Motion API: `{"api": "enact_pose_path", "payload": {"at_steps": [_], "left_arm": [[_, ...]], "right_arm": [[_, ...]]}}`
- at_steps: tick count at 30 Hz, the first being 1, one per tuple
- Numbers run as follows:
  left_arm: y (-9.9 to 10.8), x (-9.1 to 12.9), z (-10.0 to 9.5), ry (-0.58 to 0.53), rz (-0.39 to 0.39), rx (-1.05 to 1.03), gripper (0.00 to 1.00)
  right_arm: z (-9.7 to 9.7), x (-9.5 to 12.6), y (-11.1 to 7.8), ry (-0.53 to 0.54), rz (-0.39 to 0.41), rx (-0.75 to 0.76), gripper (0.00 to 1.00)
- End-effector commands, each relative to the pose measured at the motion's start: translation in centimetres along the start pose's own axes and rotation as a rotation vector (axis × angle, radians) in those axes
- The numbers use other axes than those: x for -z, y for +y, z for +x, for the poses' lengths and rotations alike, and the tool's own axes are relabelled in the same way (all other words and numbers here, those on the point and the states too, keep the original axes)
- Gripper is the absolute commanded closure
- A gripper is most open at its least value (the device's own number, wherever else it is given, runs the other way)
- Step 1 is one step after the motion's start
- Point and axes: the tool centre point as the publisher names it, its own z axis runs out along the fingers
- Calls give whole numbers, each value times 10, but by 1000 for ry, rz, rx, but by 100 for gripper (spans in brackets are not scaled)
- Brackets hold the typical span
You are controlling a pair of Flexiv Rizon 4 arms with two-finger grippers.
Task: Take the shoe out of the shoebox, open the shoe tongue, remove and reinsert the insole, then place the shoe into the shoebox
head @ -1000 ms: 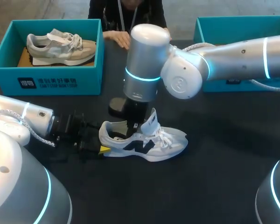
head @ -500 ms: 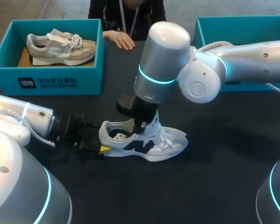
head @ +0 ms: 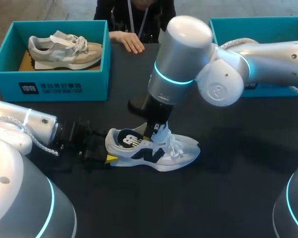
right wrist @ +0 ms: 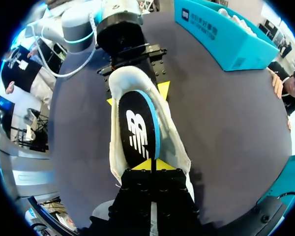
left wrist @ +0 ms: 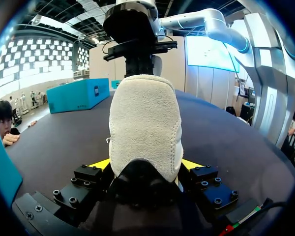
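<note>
The dark table (head: 228,198) carries two teal shoeboxes along its far side. The left shoebox (head: 59,84) holds a beige shoe (head: 64,49) standing on its sole, toe toward the middle of the table. The right shoebox (head: 268,27) is partly hidden by my right arm, so I cannot tell what is in it. Near the middle of the table, well apart from both boxes, a white shoe (head: 174,151) stands on its sole with its heel toward my left arm. My left pincer (left wrist: 146,166) is clamped on that heel, one yellow tip on each side. A black insole (head: 126,140) with a blue rim and a white mark lies tilted in the shoe's opening, its back end raised above the heel collar. My right pincer (right wrist: 151,164) comes down over the laces, its tips pressed together on the front end of the insole. A person's hand (head: 130,42) rests on the far edge of the table, between the two boxes.
</note>
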Motion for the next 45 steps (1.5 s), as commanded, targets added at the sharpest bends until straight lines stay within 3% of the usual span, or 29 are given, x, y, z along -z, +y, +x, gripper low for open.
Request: {"api": "enact_pose_path", "payload": {"at_steps": [1, 15, 38, 45], "left_arm": [[3, -2, 1, -3, -1, 0, 100], [3, -2, 1, -3, -1, 0, 100], [3, -2, 1, -3, -1, 0, 100], [3, -2, 1, -3, -1, 0, 100]], "right_arm": [[-1, 7, -7, -12, -34, -4, 100], [-5, 22, 16, -5, -166, 37, 100], [0, 25, 66, 39, -211, 150, 100], [5, 22, 71, 59, -225, 168, 100]]}}
